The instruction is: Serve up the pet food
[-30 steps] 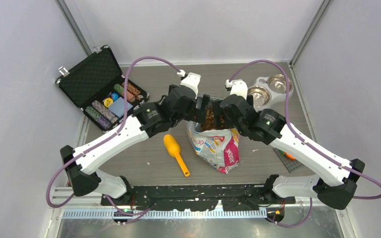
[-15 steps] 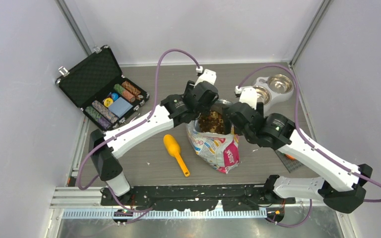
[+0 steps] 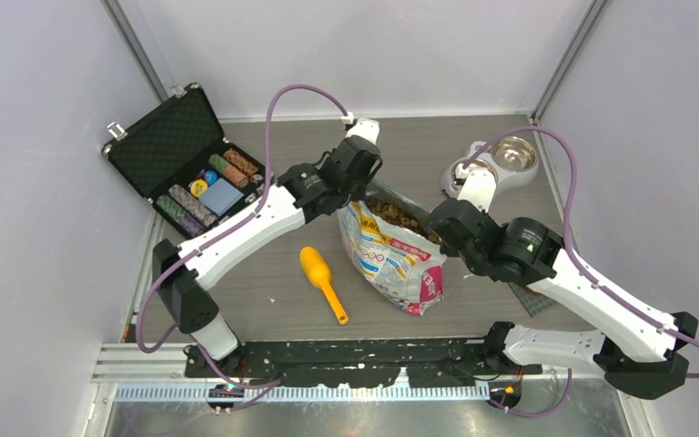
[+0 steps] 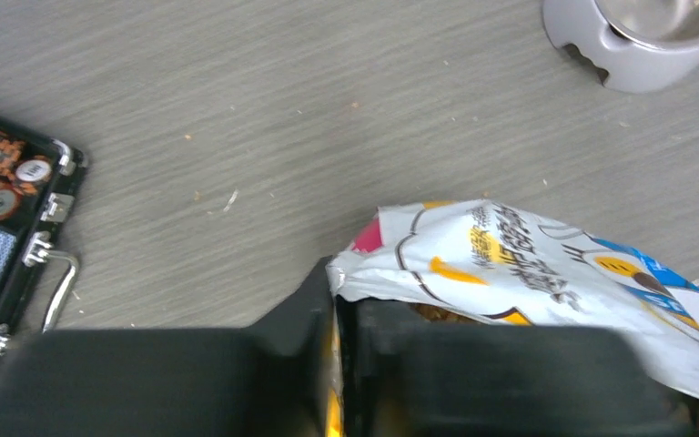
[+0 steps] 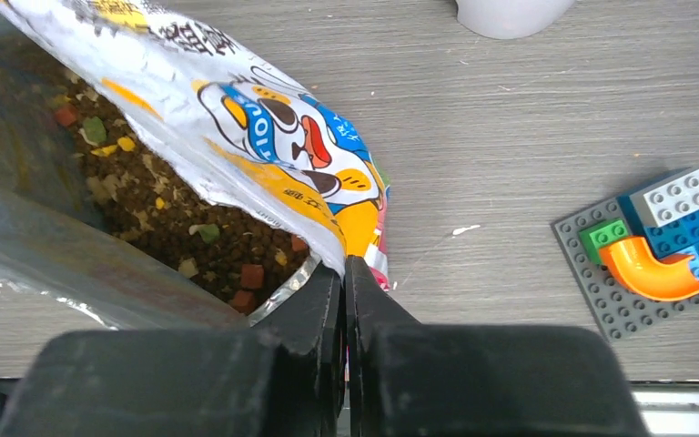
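The pet food (image 5: pixel 191 237) is brown kibble with reddish and greenish bits, lying inside an open printed foil bag (image 3: pixel 391 259) at the table's middle. From above, the kibble (image 3: pixel 399 217) shows through the bag's stretched mouth. My left gripper (image 4: pixel 337 282) is shut on the far left corner of the bag's rim (image 4: pixel 510 259). My right gripper (image 5: pixel 344 269) is shut on the near right edge of the bag (image 5: pixel 273 137). From overhead, the left gripper (image 3: pixel 361 187) and right gripper (image 3: pixel 437 232) sit at opposite ends of the mouth.
A yellow scoop (image 3: pixel 320 278) lies left of the bag. A grey double bowl stand (image 3: pixel 496 162) sits at the back right. An open black case of poker chips (image 3: pixel 191 177) stands at the back left. Toy bricks on a grey plate (image 5: pixel 660 250) lie near the right arm.
Both grippers have closed on the bag's rim. The left arm has shifted back, the right one toward the near right, drawing the mouth into a long slit.
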